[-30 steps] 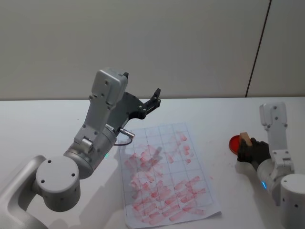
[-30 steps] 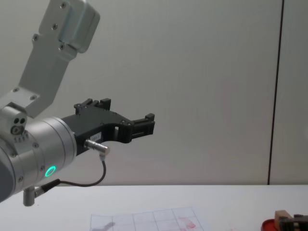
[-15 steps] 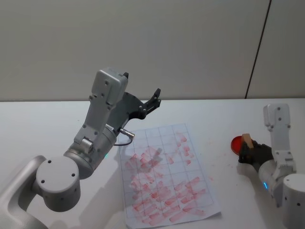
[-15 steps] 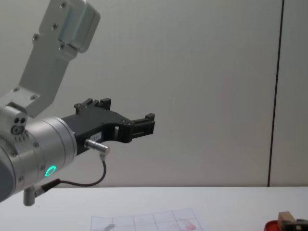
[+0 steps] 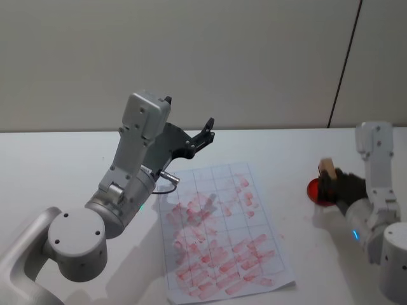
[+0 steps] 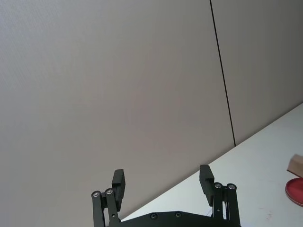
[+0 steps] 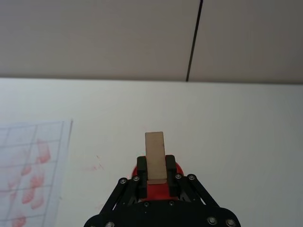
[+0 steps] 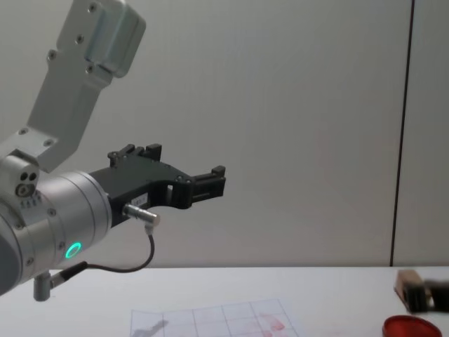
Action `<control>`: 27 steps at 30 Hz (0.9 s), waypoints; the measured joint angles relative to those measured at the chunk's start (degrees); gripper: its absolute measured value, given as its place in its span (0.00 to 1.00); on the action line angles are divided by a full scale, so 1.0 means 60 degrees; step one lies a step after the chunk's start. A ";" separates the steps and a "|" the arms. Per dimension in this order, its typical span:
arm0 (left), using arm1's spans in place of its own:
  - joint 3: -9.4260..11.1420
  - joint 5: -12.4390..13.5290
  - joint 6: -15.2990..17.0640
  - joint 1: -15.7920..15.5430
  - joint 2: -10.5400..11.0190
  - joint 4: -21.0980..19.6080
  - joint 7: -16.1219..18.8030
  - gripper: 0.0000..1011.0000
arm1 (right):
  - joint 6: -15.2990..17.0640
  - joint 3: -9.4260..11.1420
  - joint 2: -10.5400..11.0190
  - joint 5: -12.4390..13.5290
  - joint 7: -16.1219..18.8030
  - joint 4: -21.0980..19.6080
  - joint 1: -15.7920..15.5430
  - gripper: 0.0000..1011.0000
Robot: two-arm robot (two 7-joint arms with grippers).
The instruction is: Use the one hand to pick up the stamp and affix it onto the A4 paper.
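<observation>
My right gripper [image 5: 332, 182] is shut on the stamp [image 5: 328, 168], a small tan wooden block that stands upright between the black fingers [image 7: 142, 176]. The block hangs just above the red ink pad [image 5: 314, 190] at the table's right side; in the chest view the stamp [image 8: 405, 288] is clear of the pad [image 8: 411, 326]. The A4 paper [image 5: 222, 235], white with a grid and many reddish marks, lies in the middle of the table, left of the right gripper. My left gripper [image 5: 205, 132] is open and held high above the paper's far edge.
The white table [image 5: 51, 165] stretches to a plain wall behind. My bulky left arm [image 5: 121, 190] rises over the paper's left side. A dark vertical seam [image 5: 343, 63] runs down the wall at the right.
My right gripper has risen with the stamp, lifting it off the red ink pad. The left arm has not moved.
</observation>
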 joint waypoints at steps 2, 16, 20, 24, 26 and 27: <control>0.0000 0.0000 0.0000 0.0000 0.0000 0.0000 0.0000 0.99 | -0.0039 -0.0017 -0.0009 -0.0044 0.0038 -0.0177 -0.0004 0.22; 0.0000 0.0000 0.0000 0.0000 0.0000 0.0000 0.0001 0.99 | -0.0018 -0.0284 -0.0304 -0.0395 0.0567 -0.1398 0.0093 0.22; 0.0000 0.0000 0.0000 0.0000 0.0000 0.0001 0.0001 0.99 | 0.0209 -0.0377 -0.0445 -0.0399 0.0670 -0.1485 0.0145 0.22; -0.0001 0.0000 0.0000 0.0000 0.0000 0.0000 0.0001 0.99 | 0.0486 -0.0465 -0.0587 -0.0394 0.0764 -0.1487 0.0200 0.22; 0.0000 0.0000 0.0000 0.0000 0.0000 0.0000 0.0001 0.99 | 0.0655 -0.0504 -0.0672 -0.0387 0.0804 -0.1436 0.0237 0.22; 0.0000 0.0000 0.0000 0.0000 0.0000 0.0000 0.0001 0.99 | 0.0715 -0.0519 -0.0702 -0.0385 0.0817 -0.1414 0.0249 0.22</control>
